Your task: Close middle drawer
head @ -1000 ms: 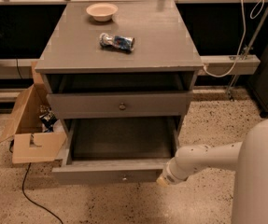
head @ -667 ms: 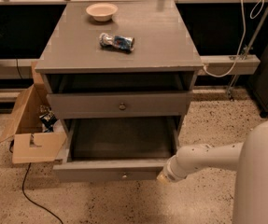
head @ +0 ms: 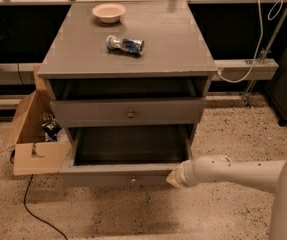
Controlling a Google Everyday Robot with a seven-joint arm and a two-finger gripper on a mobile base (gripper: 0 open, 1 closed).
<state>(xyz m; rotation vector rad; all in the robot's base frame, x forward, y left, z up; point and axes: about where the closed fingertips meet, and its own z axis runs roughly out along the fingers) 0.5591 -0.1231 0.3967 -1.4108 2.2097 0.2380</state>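
Gripper down low at the right end of the middle drawer, and we read that as a pushing stance. The pale arm stretches in from the right, nearly level with the floor, and its tip appears to meet the front panel well right of the small brass knob. Whether the gripper is wide or narrow, we cannot tell, because its end is tucked against the panel's corner. No grasp looks needed anyway, we judge, since closing calls for a shove on the flat face rather than a pull on the knob.

The middle drawer itself hangs far out of the grey cabinet, its dark inside open to us. Above it, the taller drawer sits slightly proud of the frame too, but that one is not our business. Contact at the right end rather than the centre is what we watch. An off-centre push could skew the drawer on its runners, in our view, so a straight line toward the cabinet matters.

Up top, a bowl and a crumpled packet rest well away from the action. An open cardboard box sits just beside the drawer's left corner, out of its path back in, we think.
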